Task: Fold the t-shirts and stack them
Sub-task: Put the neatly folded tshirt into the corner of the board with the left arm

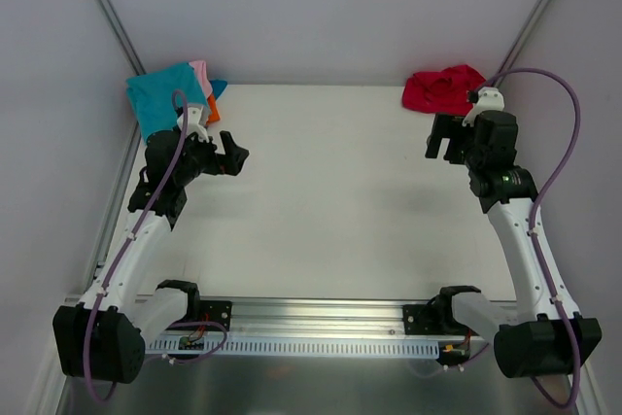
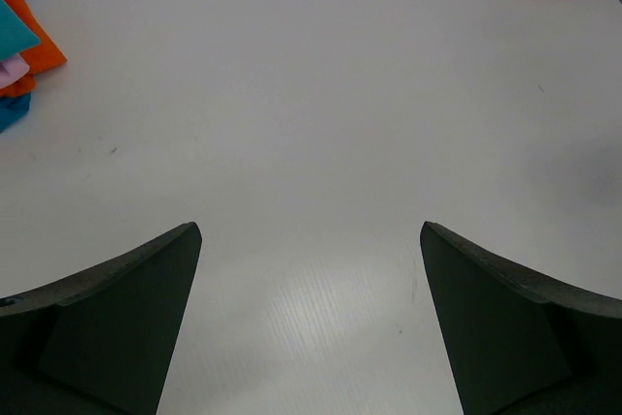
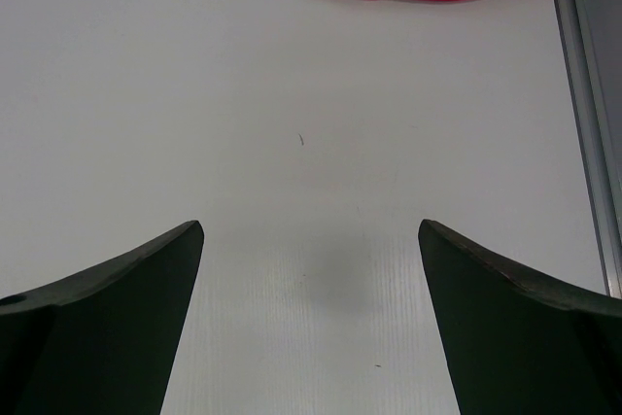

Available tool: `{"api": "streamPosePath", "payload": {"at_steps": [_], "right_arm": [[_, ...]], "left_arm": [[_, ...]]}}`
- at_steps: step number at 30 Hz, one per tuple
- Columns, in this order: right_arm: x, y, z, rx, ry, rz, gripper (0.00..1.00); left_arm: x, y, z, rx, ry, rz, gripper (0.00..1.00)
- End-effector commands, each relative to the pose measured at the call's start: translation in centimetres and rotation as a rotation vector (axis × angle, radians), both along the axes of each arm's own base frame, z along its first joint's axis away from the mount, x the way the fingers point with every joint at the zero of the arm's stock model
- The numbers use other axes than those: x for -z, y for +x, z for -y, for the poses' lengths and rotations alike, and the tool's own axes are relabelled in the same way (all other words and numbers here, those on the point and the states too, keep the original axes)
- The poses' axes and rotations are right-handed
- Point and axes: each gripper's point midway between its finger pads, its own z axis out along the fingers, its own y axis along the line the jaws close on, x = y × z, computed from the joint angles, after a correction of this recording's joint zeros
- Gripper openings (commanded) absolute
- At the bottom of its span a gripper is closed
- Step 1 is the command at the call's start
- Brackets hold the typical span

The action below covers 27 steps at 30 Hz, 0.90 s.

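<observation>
Though crumpled and unfolded, red t-shirt [image 1: 442,89]: lying heaped at the far-right corner of the table [image 1: 330,201], touching no other cloth
Teal t-shirt [image 1: 160,94]: lying on top of a pile at the table's far-left corner, spreading toward the table's left edge
Pink t-shirt [image 1: 200,73], orange t-shirt [image 1: 212,109], blue t-shirt [image 1: 220,87]: peeking out from under the teal one at that same corner of the table
Left gripper [image 1: 238,155]: hovering over the table's left side, near the pile, jaws standing wide apart and holding nothing
Right gripper [image 1: 443,153]: hovering over the table's right side, just short of the red heap, jaws standing wide apart and holding nothing
Handling: probably behaving as light, limp cloth, sagging when lifted and sliding easily on the smooth table; not looking fragile
Hold: likely pinching a free outer edge, such as a hem or shoulder, rather than digging into the bulk; hem and sleeves hiding in the folds, so not telling which edge is which
</observation>
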Motion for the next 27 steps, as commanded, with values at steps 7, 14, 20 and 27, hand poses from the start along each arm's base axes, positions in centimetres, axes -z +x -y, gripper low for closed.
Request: {"api": "streamPosePath", "payload": {"at_steps": [7, 14, 20, 27], "right_arm": [[-0.9, 0.5, 0.4, 0.021, -0.018, 0.045, 0.99], [-0.6, 0.6, 0.5, 0.024, -0.019, 0.031, 0.99], [-0.1, 0.7, 0.3, 0.018, -0.015, 0.021, 1.0], [0.0, 0.8, 0.2, 0.015, -0.015, 0.014, 1.0]], "left_arm": [[-2.6, 0.5, 0.0, 0.001, 0.014, 0.102, 0.99], [-2.6, 0.4, -0.1, -0.001, 0.013, 0.101, 0.99], [-2.8, 0.4, 0.0, 0.002, 0.012, 0.106, 0.99], [-2.7, 0.4, -0.1, -0.001, 0.013, 0.104, 0.99]]}}
